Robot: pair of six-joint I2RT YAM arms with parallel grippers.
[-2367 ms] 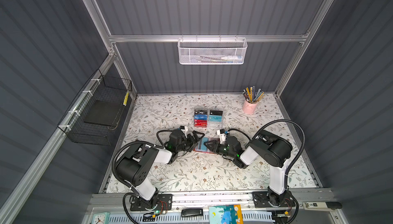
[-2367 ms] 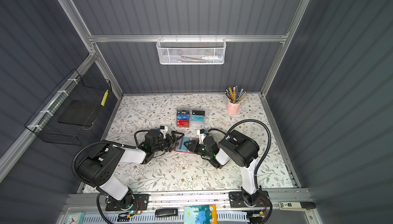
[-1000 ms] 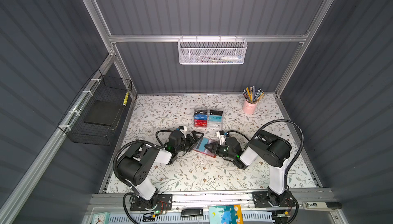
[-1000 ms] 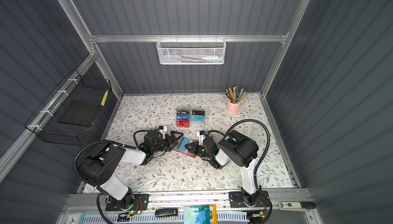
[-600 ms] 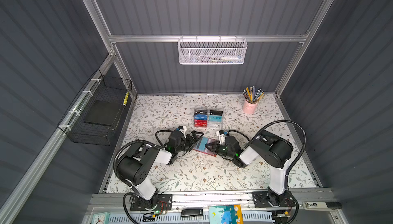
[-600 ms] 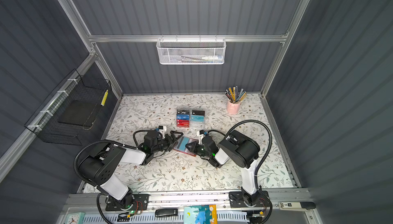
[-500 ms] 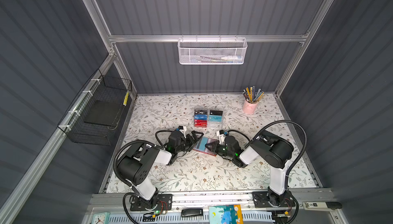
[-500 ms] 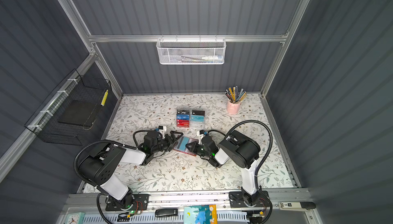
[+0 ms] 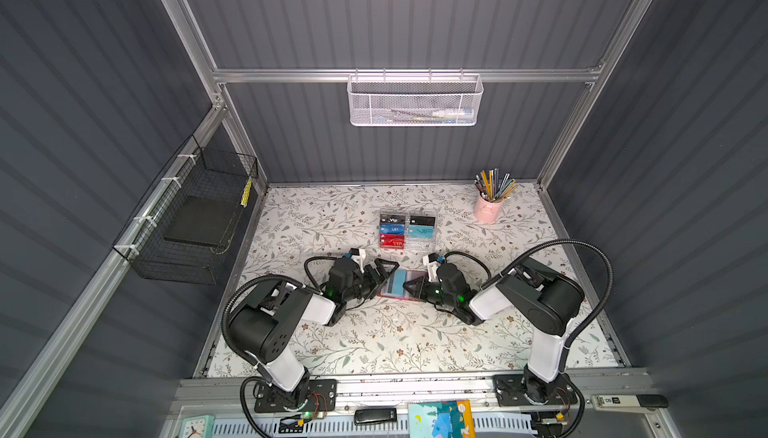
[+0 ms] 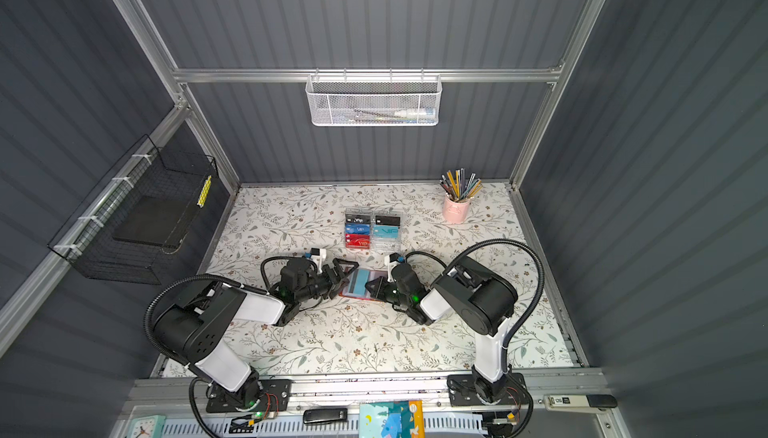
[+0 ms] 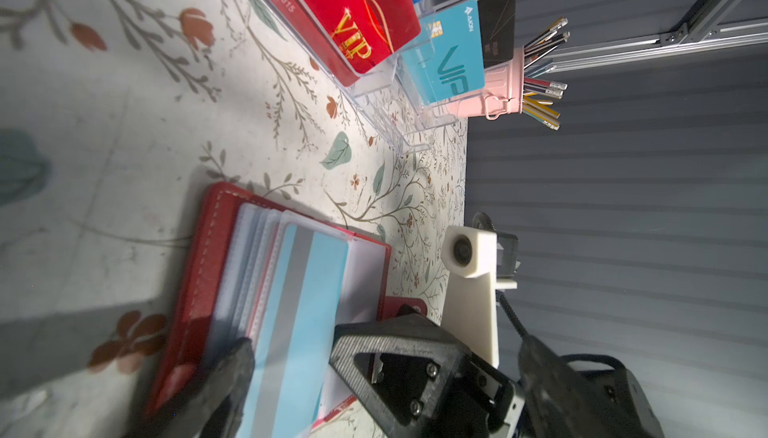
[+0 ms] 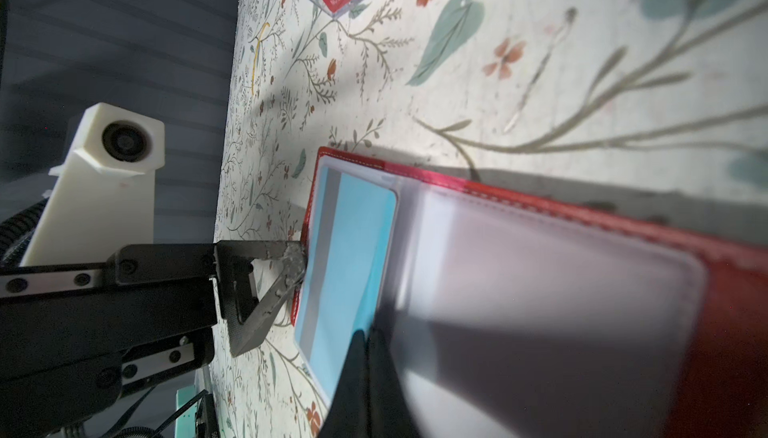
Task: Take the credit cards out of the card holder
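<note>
On the worktop [image 9: 374,344] between the arms, the red card holder [image 11: 195,282] lies open, a light-blue card [image 12: 349,249] in its top sleeve; the left end effector [image 9: 382,278] gapes wide at its edge, while the right end effector [image 12: 368,348] is closed, tips on that card.

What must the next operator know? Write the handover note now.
Left gripper: open, one finger at the card holder's edge.
Right gripper: shut, tips on the light-blue card in the top sleeve.
Card holder lies open on the table between both grippers.
Done: holder opened; no card is out of this sleeve yet.
Left: slide that card out, then check the other sleeves.
</note>
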